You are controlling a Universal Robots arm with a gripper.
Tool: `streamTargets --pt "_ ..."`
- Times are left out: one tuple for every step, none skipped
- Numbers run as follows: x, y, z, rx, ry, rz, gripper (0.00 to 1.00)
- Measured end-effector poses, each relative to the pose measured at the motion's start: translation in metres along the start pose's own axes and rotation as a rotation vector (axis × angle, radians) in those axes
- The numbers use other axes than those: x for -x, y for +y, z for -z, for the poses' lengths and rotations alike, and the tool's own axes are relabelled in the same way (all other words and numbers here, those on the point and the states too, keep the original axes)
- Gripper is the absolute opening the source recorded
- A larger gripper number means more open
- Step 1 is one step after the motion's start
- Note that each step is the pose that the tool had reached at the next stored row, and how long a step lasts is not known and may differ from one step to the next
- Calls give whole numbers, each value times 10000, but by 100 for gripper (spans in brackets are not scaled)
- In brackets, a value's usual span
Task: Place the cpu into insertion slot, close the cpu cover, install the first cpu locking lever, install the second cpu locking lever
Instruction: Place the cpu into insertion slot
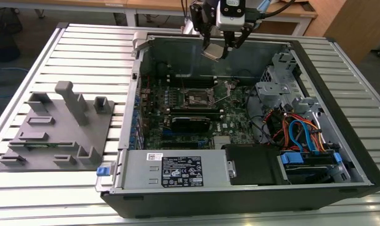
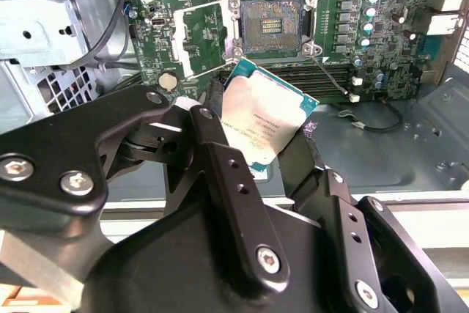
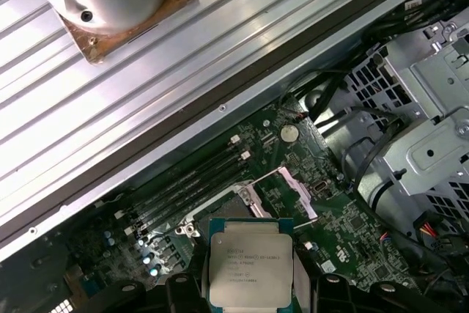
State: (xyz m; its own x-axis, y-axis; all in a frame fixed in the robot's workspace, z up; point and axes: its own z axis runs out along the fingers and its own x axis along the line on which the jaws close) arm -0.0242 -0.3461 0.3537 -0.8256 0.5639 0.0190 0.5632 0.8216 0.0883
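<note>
While the open computer case sits on the slatted bench, the claw hangs over its far edge, pinching the chip by two sides, well apart from the bare socket, whose cover is swung open.

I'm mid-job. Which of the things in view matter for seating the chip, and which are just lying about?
In the job:
- tool, shut on the chip
- open socket
- cover frame, swung aside
- lever wire

Lying about:
- grey holder block
- power supply
- coloured cables
- coin battery
</note>
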Motion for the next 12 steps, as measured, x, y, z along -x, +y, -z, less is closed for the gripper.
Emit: streamTargets --pt "0 0 0 0 0 -2 54" --pt "0 0 0 0 0 -3 54" --pt "0 0 0 0 0 -4 54" --pt "0 0 0 0 0 -8 54" --pt "0 0 0 1 -1 -18 54" --pt "0 0 0 1 -3 -34 54" --pt "0 0 0 1 -5 -56 54" --pt "0 0 0 2 -7 -78 54" --pt "0 0 0 2 -8 -98 54" --pt "0 0 0 2 -10 -120 54" --pt "0 0 0 3 -12 -142 54" --pt "0 0 0 3 -14 -166 54"
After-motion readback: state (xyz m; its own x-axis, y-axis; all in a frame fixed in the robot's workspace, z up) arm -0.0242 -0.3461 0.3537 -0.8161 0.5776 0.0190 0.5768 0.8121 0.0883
